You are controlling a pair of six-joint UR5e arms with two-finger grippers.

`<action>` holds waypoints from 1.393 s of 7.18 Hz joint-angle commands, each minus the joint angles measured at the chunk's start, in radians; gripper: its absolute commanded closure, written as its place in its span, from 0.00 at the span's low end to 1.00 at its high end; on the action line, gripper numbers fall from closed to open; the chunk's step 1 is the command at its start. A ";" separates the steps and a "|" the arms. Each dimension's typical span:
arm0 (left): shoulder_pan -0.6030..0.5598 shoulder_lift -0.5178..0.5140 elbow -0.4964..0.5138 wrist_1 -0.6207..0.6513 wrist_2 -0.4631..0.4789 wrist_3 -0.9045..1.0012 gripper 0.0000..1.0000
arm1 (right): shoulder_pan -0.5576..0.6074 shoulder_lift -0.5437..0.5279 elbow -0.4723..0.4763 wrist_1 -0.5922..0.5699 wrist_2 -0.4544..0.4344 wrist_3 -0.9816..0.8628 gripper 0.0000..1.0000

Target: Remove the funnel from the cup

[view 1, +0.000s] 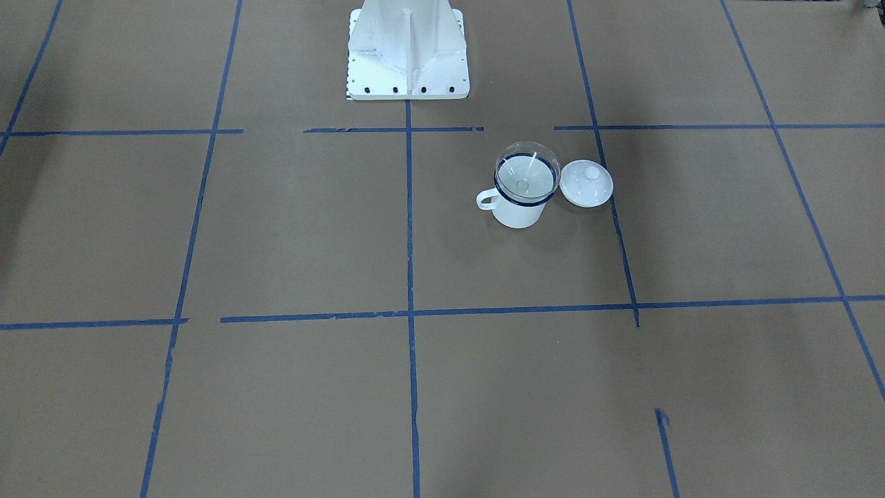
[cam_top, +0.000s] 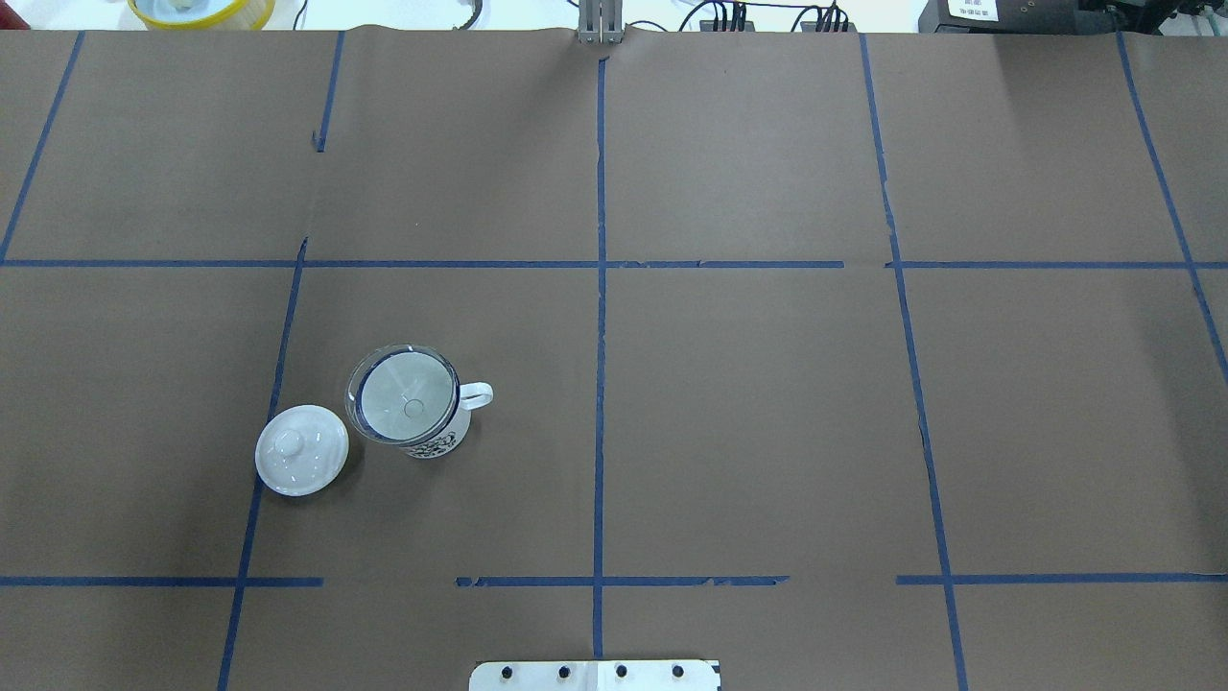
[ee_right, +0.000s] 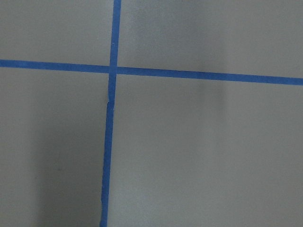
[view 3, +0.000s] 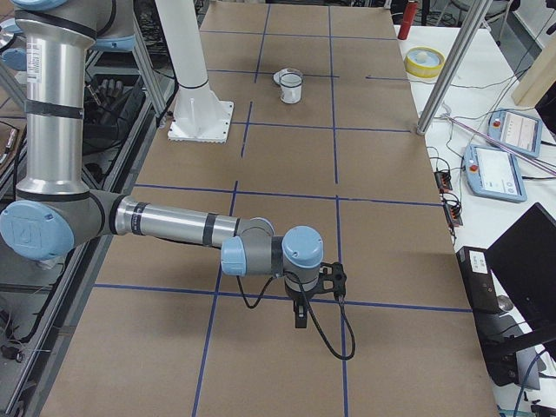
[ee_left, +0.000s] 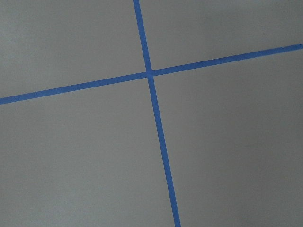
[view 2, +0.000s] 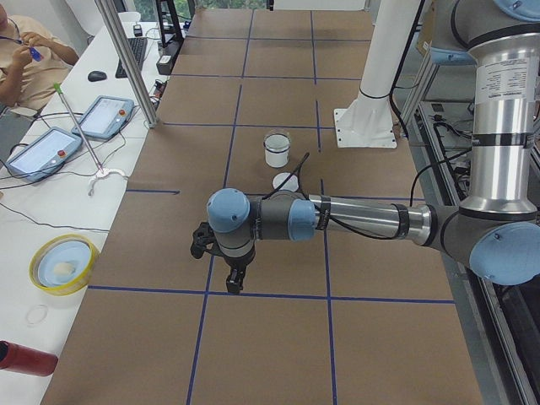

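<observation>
from the desk's (view 2: 278,354) left end the left pincer (view 2: 234,285) comes first. it hangs point-down from the wrist of the left arm (view 2: 363,221), high over the brown paper and close to a blue tape line (view 2: 270,296). whether its jaws are parted or together i cannot tell from this side. its wrist camera shows only paper and a tape crossing.

farther along the desk lies the round white knobbed lid (view 2: 285,181), flat on the paper with the knob up. just past it the white enamel mug (view 2: 277,153) stands upright. the clear funnel (view 2: 277,137) sits in the mug's mouth, wide end up, its rim a little above the mug's dark blue rim and its spout pointing down inside. beyond the mug and off to one side stands the robot's white pedestal (view 2: 364,118).

from overhead the mug is in the robot's left half of the desk. its loop handle (cam_top: 477,394) points toward the centre tape line, and the lid is just beside it on the robot's left, slightly nearer the base.

from the desk's right end the right pincer (view 3: 300,323) is nearest, hanging point-down from the right arm (view 3: 174,224) over the paper. its jaws' state cannot be told either. mug and funnel are well apart from both pincers.
</observation>
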 commanded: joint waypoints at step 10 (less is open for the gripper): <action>0.132 -0.341 -0.121 -0.227 0.030 -0.539 0.00 | 0.000 0.000 0.000 0.000 0.000 0.000 0.00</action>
